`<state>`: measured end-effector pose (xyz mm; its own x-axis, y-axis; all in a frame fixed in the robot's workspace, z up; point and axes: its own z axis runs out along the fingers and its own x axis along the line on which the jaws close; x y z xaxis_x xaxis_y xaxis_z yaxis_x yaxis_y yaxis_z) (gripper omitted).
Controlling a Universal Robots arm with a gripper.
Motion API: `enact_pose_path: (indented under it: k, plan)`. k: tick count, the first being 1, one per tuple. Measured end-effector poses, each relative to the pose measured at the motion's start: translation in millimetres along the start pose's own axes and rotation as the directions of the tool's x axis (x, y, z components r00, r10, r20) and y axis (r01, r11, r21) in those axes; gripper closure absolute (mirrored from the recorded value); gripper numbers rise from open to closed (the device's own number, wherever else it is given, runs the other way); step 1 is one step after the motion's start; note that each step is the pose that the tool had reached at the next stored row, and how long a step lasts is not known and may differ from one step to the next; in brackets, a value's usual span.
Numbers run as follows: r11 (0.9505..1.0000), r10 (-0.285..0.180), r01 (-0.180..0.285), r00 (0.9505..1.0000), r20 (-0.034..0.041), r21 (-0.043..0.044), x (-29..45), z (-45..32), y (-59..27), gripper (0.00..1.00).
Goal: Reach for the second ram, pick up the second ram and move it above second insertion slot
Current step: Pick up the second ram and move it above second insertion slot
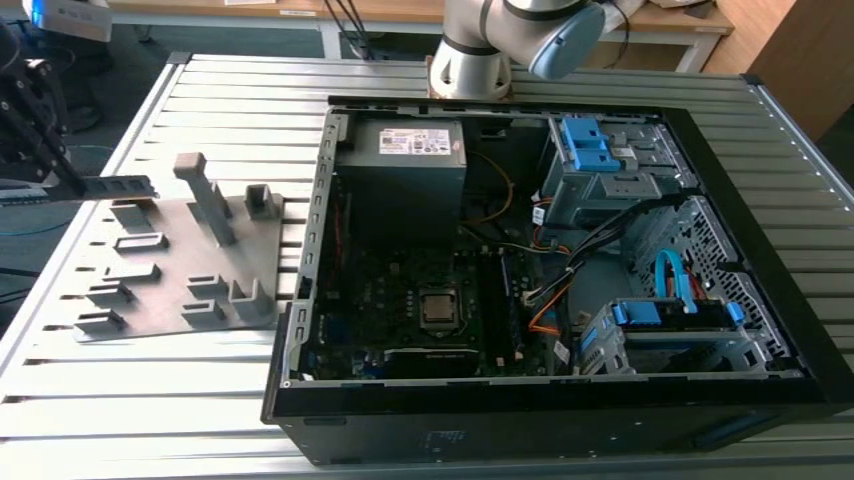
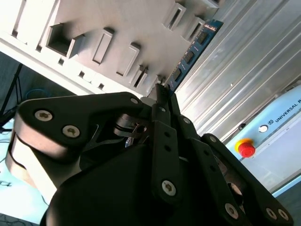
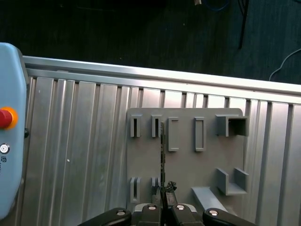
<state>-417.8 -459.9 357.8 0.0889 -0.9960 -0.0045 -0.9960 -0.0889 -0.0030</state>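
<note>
The grey holder plate (image 3: 188, 160) lies on the ribbed metal table (image 3: 80, 155), its upright blocks and slotted posts standing in two rows — one near the plate's far edge, one nearer the camera. The gripper (image 3: 162, 207) sits at the bottom centre of the frame, its fingers closed on the second ram (image 3: 162, 155), seen edge-on as a thin dark line running up over the plate. A light blue housing with a red button (image 3: 3, 117) stands at the left edge — beyond the table's far rail, the floor is dark.

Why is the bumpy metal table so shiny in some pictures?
In the second wrist view, light glares white off the ribbed table beside the second ram; in the first wrist view its far rail gleams against dark floor; in the exterior view the computer case looks shadowy inside.
</note>
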Motion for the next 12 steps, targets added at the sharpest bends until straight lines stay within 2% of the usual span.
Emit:
enact_pose_path:
  k: [7, 12]
  plan:
    - [1.0000, 0.000, 0.000, 1.0000, 0.0011, 0.0000, -0.1, -19.0, -0.1, 0.86]
    - [1.0000, 0.000, 0.000, 1.0000, 0.0032, 0.0005, -0.1, -19.0, -0.1, 0.86]
